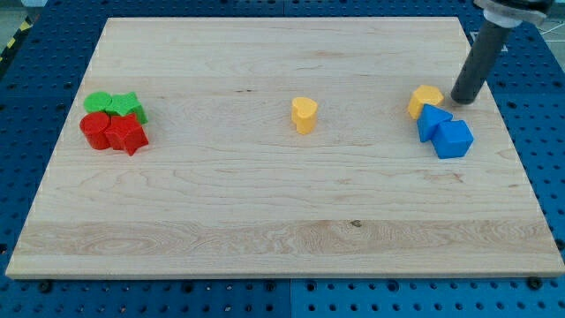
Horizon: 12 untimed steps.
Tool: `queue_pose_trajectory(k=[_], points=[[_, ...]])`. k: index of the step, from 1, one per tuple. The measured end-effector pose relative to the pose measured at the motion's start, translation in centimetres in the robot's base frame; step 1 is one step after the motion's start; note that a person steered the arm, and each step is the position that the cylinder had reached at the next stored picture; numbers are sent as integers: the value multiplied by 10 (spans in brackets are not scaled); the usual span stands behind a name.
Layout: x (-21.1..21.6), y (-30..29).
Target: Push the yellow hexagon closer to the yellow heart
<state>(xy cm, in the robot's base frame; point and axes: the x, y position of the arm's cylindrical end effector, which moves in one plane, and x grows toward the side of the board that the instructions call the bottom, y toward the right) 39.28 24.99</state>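
Progress looks early: the yellow hexagon [425,100] sits far at the view's right, well apart from the yellow heart [304,115] near the board's middle, so nearly all the travel is left as far as I can judge. My tip [462,99] is down on the board just beside the hexagon's right side; contact or a hair of gap, can't tell. That's the correct side for a leftward shove. No jaws on this rig, only a plain rod, so nothing is held.

The hexagon touches or nearly touches a blue triangular block [433,121] below it, with a blue cube-like block [454,139] against that one. Risk: a push angled downward would drag the blues along.

At the view's left sits a tight cluster: two green blocks [115,104] above two red blocks [113,133], shapes hard to read, one red maybe star-like.

Materials: the blocks look like matte, solid-coloured chunky pieces with soft edges. The wooden board [265,221] is pale, smooth and lightly grained, resting on a blue perforated table [547,159]. The rod is dark, cylindrical and matte.
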Motion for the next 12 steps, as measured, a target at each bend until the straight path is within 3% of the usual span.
queue_pose_trajectory(k=[2,5,6,12], points=[[28,-23],[-58,-91],[-68,-97],[-26,-138]])
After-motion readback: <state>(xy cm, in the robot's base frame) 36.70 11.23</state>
